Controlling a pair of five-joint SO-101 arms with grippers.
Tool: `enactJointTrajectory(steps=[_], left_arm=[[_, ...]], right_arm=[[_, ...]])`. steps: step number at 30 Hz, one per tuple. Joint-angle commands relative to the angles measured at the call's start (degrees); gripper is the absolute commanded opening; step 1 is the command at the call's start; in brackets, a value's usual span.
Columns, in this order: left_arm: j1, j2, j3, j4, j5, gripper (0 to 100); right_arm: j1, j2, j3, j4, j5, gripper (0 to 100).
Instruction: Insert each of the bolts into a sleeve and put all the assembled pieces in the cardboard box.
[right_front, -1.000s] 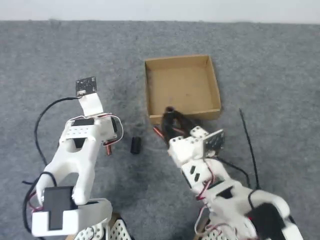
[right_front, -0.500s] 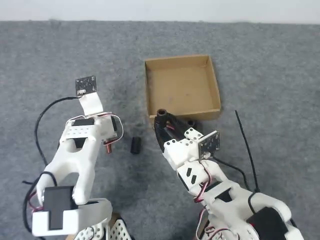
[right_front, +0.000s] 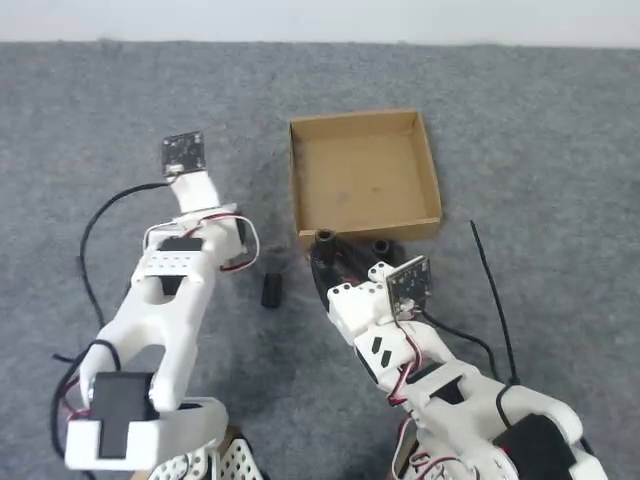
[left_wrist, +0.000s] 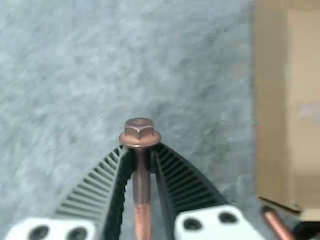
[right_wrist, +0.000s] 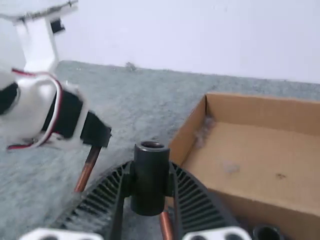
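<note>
My left gripper (left_wrist: 141, 149) is shut on a copper bolt (left_wrist: 140, 134), whose hex head sticks out past the fingertips. It hangs over the grey carpet left of the cardboard box (right_front: 365, 175). My right gripper (right_wrist: 150, 170) is shut on a black sleeve (right_wrist: 149, 186) held upright, just in front of the box's near left corner (right_front: 325, 240). In the right wrist view, the left arm's bolt (right_wrist: 87, 167) points down to one side of the sleeve. A loose sleeve (right_front: 271, 290) lies on the carpet between the arms. Another sleeve (right_front: 380, 247) stands by the box's front wall.
A second copper bolt (left_wrist: 276, 221) lies on the carpet near the box corner, under my right gripper (right_wrist: 166, 226). A thin black cable (right_front: 497, 295) runs along the carpet right of the right arm. The box (right_wrist: 260, 145) is open-topped.
The left arm has swung forward and toward the box with its bolt. The right gripper has moved slightly left and turned its sleeve upright.
</note>
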Motion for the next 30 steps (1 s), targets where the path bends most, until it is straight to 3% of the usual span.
enactJointTrajectory(steps=[1,10,23,30], left_arm=[[3.4,-4.2,-0.8,-6.9,-0.7,1],[4.3,-7.5,-0.4,-19.3,-0.8,1],[8.3,-35.8,10.2,-19.0,-0.4,1],[14.2,-48.3,17.2,-19.0,-0.4,1]], right_arm=[[-0.3,-2.4,1.1,2.0,-0.4,0.6],[-0.4,-2.4,1.1,2.4,-0.4,0.6],[-0.4,-2.4,1.1,2.5,-0.4,0.6],[-0.7,-2.4,1.1,2.5,-0.4,0.6]])
